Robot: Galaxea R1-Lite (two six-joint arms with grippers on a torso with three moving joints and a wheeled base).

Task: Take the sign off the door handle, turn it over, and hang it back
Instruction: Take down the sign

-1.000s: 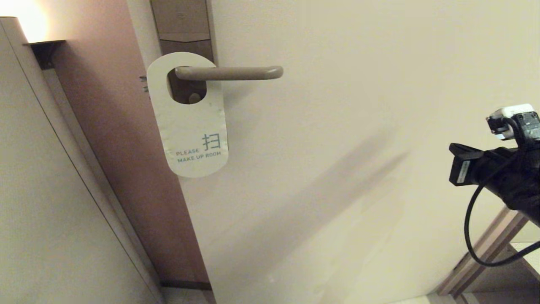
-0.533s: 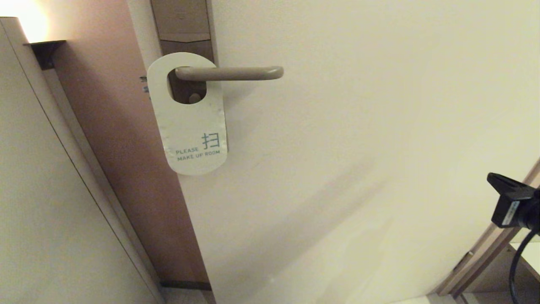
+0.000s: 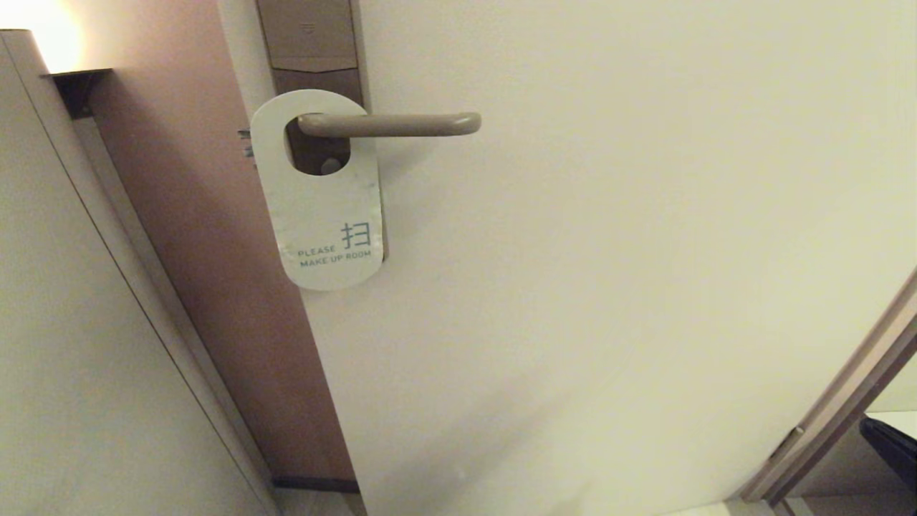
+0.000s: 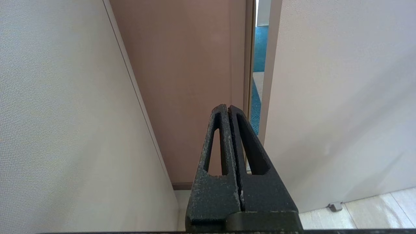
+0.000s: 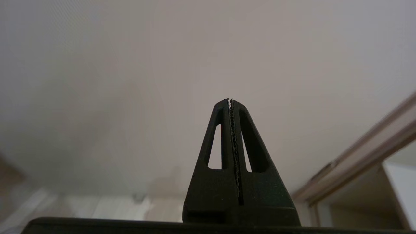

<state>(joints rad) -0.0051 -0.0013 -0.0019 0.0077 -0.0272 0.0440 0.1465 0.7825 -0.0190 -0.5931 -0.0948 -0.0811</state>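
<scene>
The sign [image 3: 326,215] hangs on the door handle [image 3: 401,124] by its oval hole, white side out, reading "PLEASE MAKE UP ROOM". The handle is a beige-grey lever on a tall brown lock plate [image 3: 309,43]. My right gripper [image 5: 229,100] is shut and empty, low and far to the right of the sign, facing the bare door; only a dark bit of that arm [image 3: 892,441] shows at the head view's lower right edge. My left gripper [image 4: 227,107] is shut and empty, parked low, facing the door's edge.
The cream door [image 3: 609,251] fills the middle and right. A brown frame [image 3: 208,236] and a side wall [image 3: 71,358] stand on the left, with a lit wall lamp [image 3: 50,36] above. A door frame edge [image 3: 845,401] runs at the lower right.
My right arm has dropped down and to the right, almost out of the head view. The sign has swung slightly and settled closer against the door.
</scene>
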